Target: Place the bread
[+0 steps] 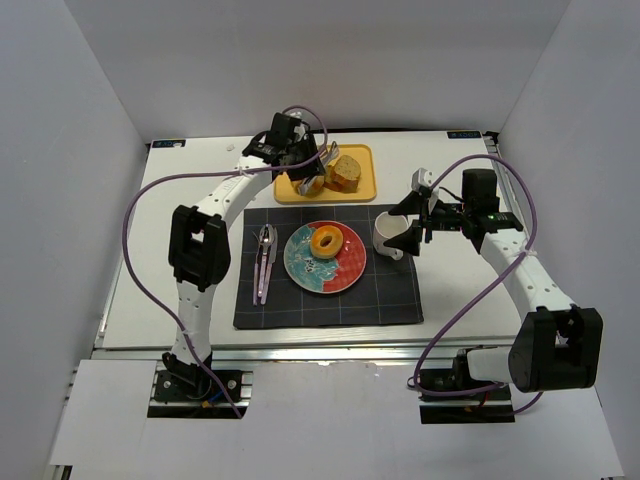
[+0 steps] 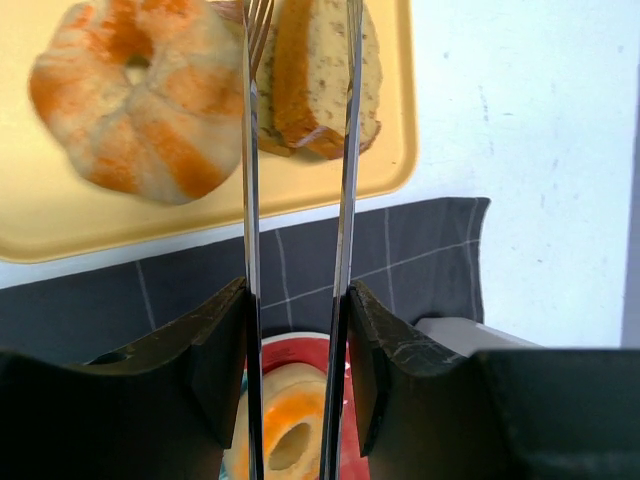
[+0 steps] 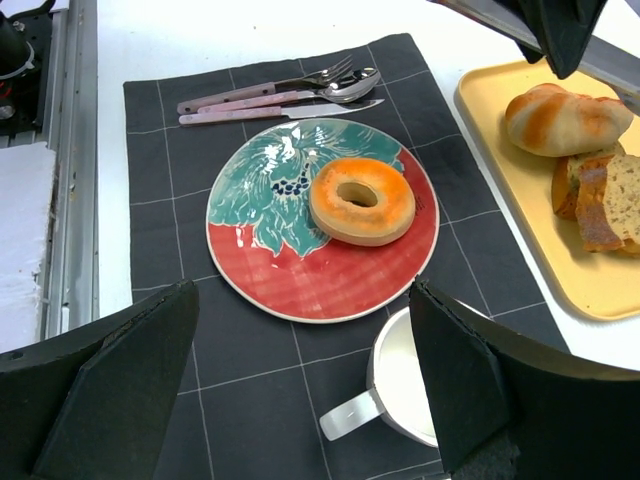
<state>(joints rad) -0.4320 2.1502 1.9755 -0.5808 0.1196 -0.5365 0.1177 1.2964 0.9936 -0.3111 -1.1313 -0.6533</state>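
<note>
An orange bagel (image 1: 326, 241) lies on the red and teal plate (image 1: 345, 272); it also shows in the right wrist view (image 3: 362, 200). A striped round roll (image 2: 135, 95) and sliced seeded bread (image 2: 320, 80) lie on the yellow tray (image 1: 362, 190). My left gripper (image 1: 298, 150) hovers over the tray's left part, shut on metal tongs (image 2: 345, 150). The two tong blades stand apart, their tips near the sliced bread, with nothing between them. My right gripper (image 3: 303, 290) is open and empty above the white mug (image 3: 410, 385).
A dark checked placemat (image 1: 330, 300) holds the plate, the mug (image 1: 388, 236) at its right and pink-handled cutlery (image 1: 265, 260) at its left. The tray sits just behind the mat. White walls enclose the table on three sides.
</note>
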